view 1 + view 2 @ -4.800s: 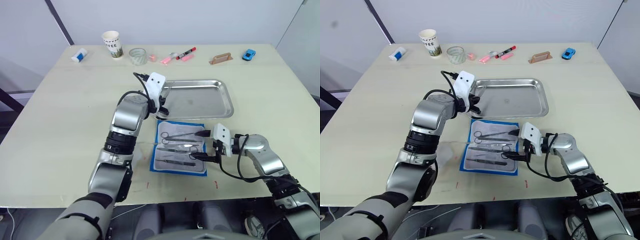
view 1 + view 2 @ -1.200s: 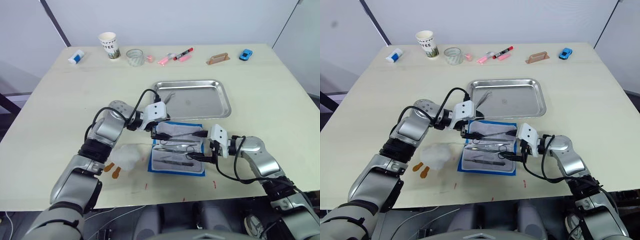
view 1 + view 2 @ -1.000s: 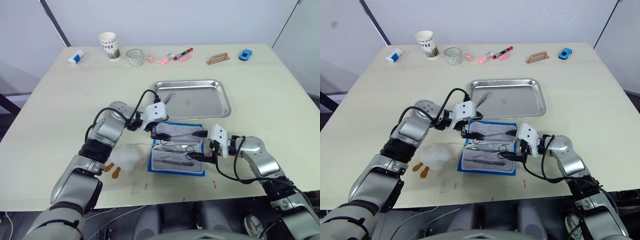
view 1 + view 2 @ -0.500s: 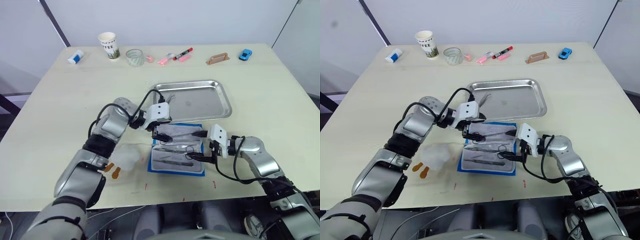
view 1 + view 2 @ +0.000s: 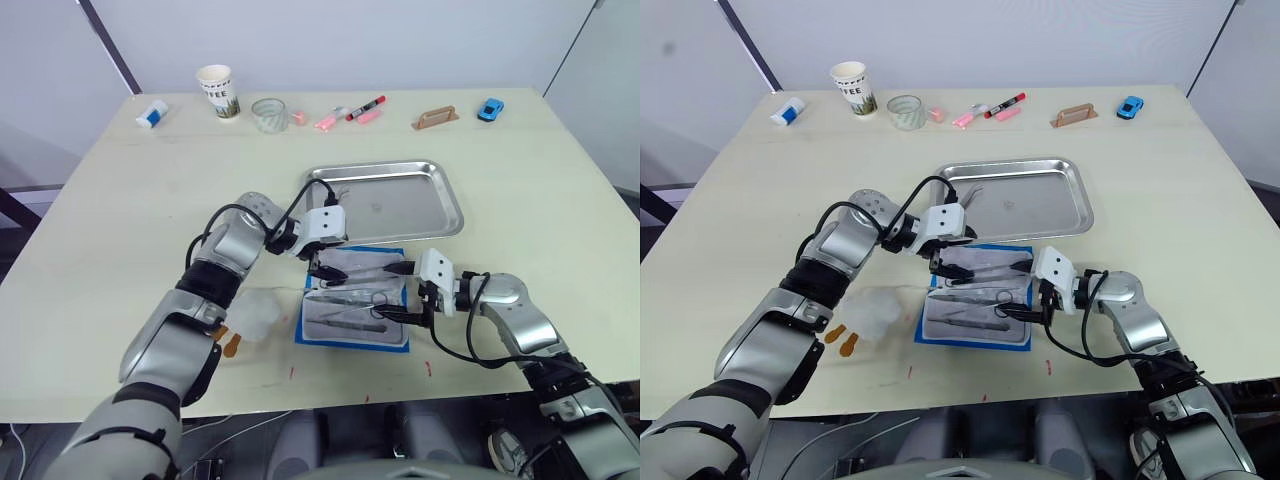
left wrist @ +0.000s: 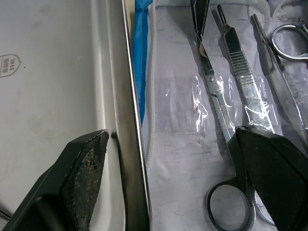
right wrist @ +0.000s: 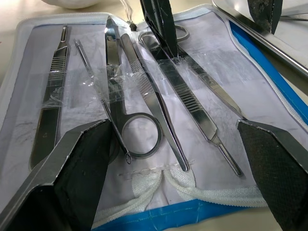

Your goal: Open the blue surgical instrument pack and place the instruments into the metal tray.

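The left tool (image 5: pixel 322 268) hangs with its two black fingers spread wide and empty, straddling the near rim of the metal tray (image 5: pixel 452 205): in the left wrist view one finger (image 6: pixel 79 175) sits over the steel floor of the tray, the other (image 6: pixel 274 166) over the pale lining of the blue surgical instrument pack (image 5: pixel 356 342), just above the ring handle of a pair of scissors (image 6: pixel 219 113). The pack lies open flat on the tabletop (image 5: pixel 130 200), its far edge touching the tray. Beside the scissors lie the other instruments (image 7: pixel 159 103), held under clear plastic straps. The right tool (image 5: pixel 412 295), fingers also wide apart and holding nothing, rests at the pack's other side, seemingly steadying it. To pick well, the left tool would likely need to shift fully over the pack, off the rim, and close on a single handle; the straps look apt to drag the pack along unless an instrument is slid out lengthwise. One slim instrument (image 5: pixel 971 200) seems already in the tray.
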